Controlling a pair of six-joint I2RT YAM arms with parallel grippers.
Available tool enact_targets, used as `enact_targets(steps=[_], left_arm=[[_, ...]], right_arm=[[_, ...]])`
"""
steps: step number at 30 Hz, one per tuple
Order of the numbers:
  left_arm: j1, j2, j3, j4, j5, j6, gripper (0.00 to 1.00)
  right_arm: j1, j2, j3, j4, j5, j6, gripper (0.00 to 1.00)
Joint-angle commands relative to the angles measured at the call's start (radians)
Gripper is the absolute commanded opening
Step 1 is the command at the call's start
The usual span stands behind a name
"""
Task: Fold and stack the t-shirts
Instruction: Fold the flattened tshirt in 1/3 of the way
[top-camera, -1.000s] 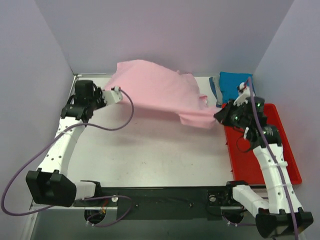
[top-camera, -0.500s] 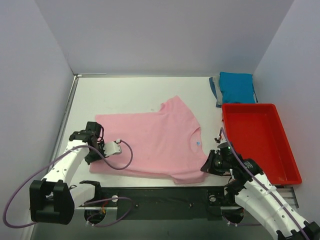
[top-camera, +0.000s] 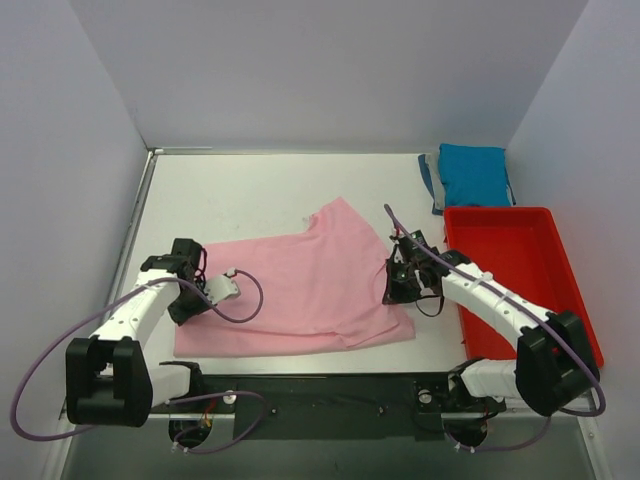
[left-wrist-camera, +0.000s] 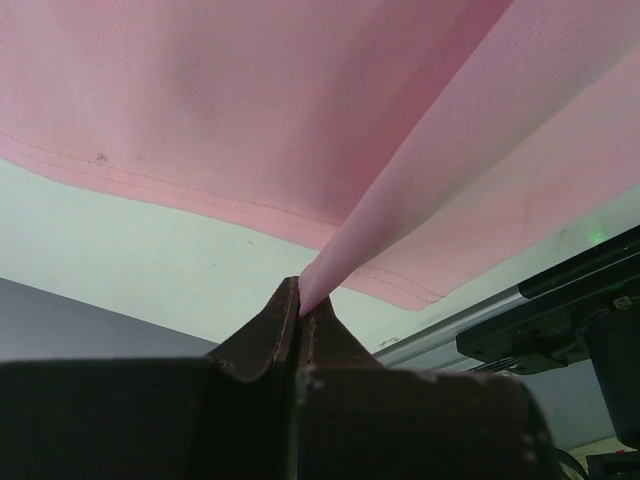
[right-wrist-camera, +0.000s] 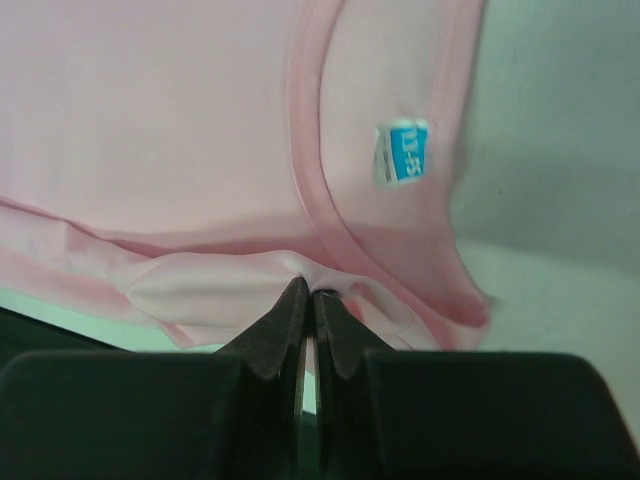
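Shifted since half a second ago, the pink t-shirt (top-camera: 300, 290) now lies rumpled on the table's (top-camera: 250, 190) near half, its right side drawn back from the near edge. Your right gripper (right-wrist-camera: 305, 290) pinches cloth beside the collar (right-wrist-camera: 303, 130), jaws pressed together, and your left gripper (left-wrist-camera: 301, 300) pinches a fold at the left hem. The teal t-shirt (top-camera: 473, 173) sits folded in the far right corner, just behind the red tray (top-camera: 520, 262)

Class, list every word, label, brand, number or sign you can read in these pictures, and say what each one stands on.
Blue neck tag inside the collar of the pink t-shirt: white characters, too blurred to read.
Teal t-shirt, red tray and table: no text shows on them.
No other readable text appears in any view.
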Motion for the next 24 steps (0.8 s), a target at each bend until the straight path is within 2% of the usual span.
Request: enact_targets(steps=[1,6,12,15,19,20,23,24], left_arm=[[0.022,-0.014,-0.022,0.008,-0.027,-0.056,0.0],[0.038,-0.005,-0.07,0.019,-0.064,-0.09,0.0],[0.065,0.035,-0.111,0.065,-0.098,-0.093,0.0],[0.065,0.074,-0.087,0.083,-0.092,-0.11,0.0],[0.065,0.101,-0.039,0.077,-0.066,-0.142,0.0],[0.065,0.092,-0.039,0.082,-0.067,-0.142,0.04],[0.065,0.071,-0.042,0.102,-0.088,-0.136,0.29],[0.065,0.063,-0.047,0.108,-0.095,-0.131,0.34]], right_arm=[[-0.018,0.079,0.066,0.034,0.013,-0.108,0.0],[-0.046,0.144,0.089,0.04,-0.007,-0.134,0.0],[-0.113,0.141,0.063,0.084,-0.039,-0.143,0.0],[-0.102,0.178,0.09,0.089,-0.081,-0.151,0.0],[-0.092,0.221,0.103,0.084,-0.056,-0.15,0.0],[-0.093,0.224,0.103,0.084,-0.046,-0.145,0.0],[-0.093,0.227,0.11,0.084,0.003,-0.136,0.01],[-0.093,0.228,0.116,0.084,0.011,-0.13,0.16]])
